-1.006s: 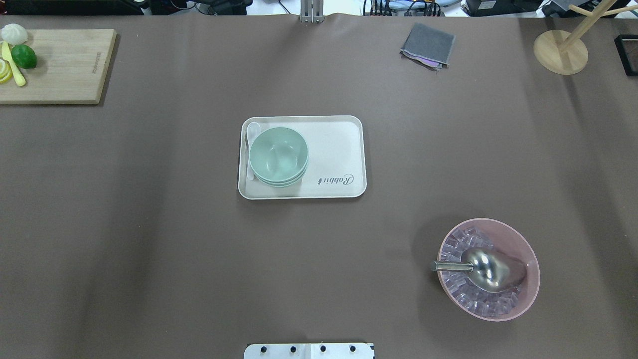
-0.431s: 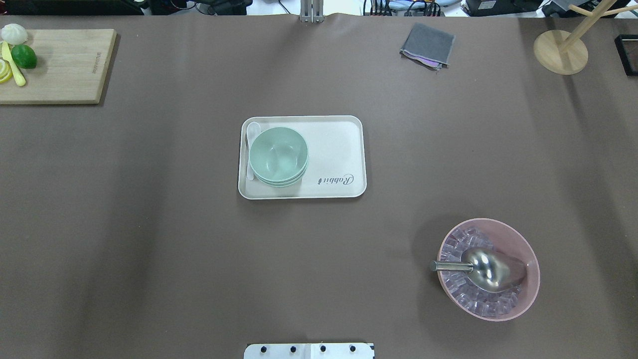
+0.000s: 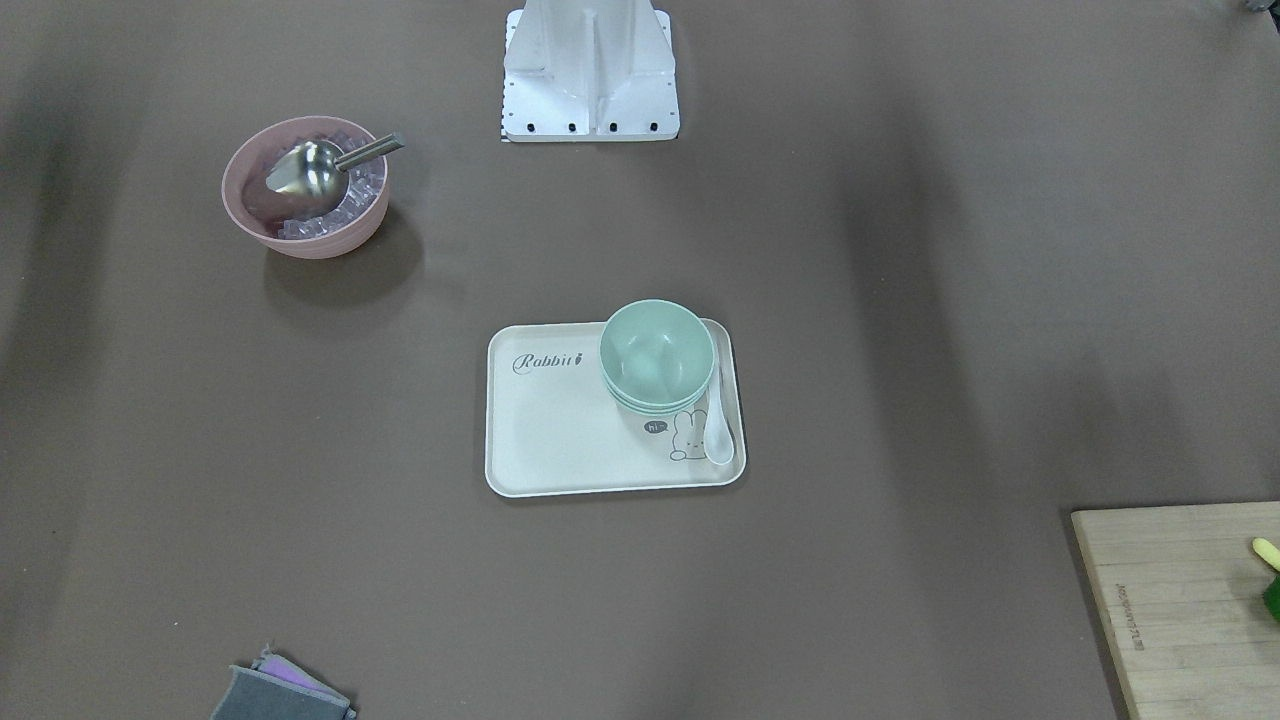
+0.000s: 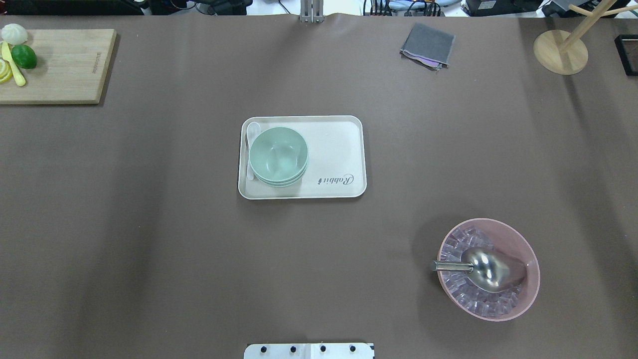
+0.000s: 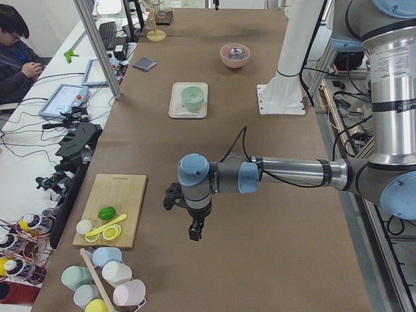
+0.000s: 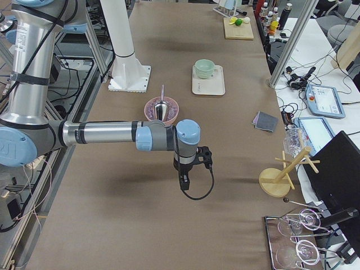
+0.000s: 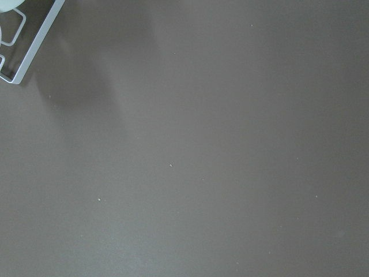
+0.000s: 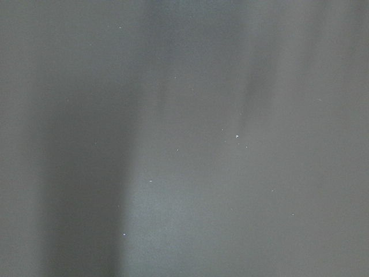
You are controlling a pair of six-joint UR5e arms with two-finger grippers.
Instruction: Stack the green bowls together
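Nothing on the brown counter (image 4: 149, 224) had shifted since a second before. The three green bowls (image 4: 278, 154), smooth, round and matte, sat nested in one stack at the robot's-left end of a pale, round-cornered rectangular tray (image 4: 339, 144). A glossy white spoon (image 4: 252, 130) lay just beside them. The left fingers (image 5: 194, 231) and right fingers (image 6: 184, 181) hung well apart from the stack. Whether they were parted or clenched could not be told.

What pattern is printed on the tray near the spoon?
A line-drawn rabbit saying hi; front-facing view.
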